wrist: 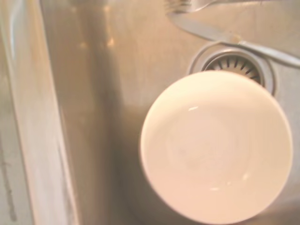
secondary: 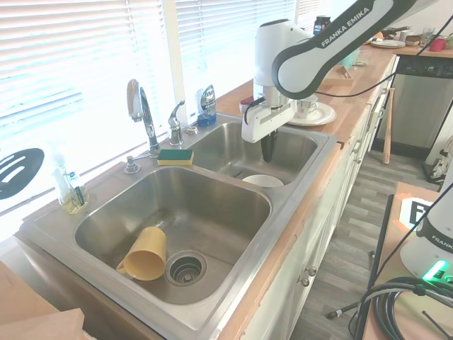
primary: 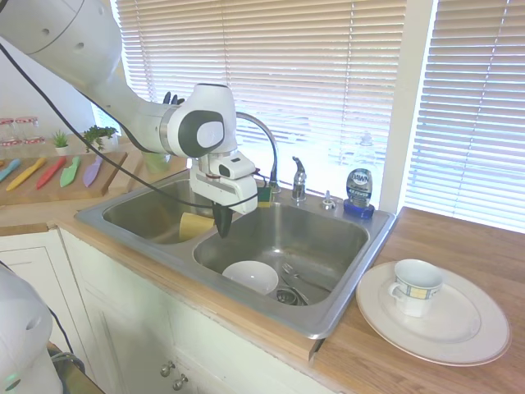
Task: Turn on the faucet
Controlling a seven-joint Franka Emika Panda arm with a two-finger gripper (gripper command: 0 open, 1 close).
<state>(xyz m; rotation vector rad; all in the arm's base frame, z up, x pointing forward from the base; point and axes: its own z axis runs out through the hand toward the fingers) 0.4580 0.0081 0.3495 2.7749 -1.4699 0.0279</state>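
My gripper hangs over the right basin of the brushed steel sink, its dark fingers pressed together, pinching nothing. The faucet stands on the back ledge at the divider between the basins, at about ten o'clock from me in the second exterior view: polished chrome, a thin arched gooseneck rising upright. Its short stubby lever handle stands apart beside it, pointing up. Below me sits a smooth, round white bowl.
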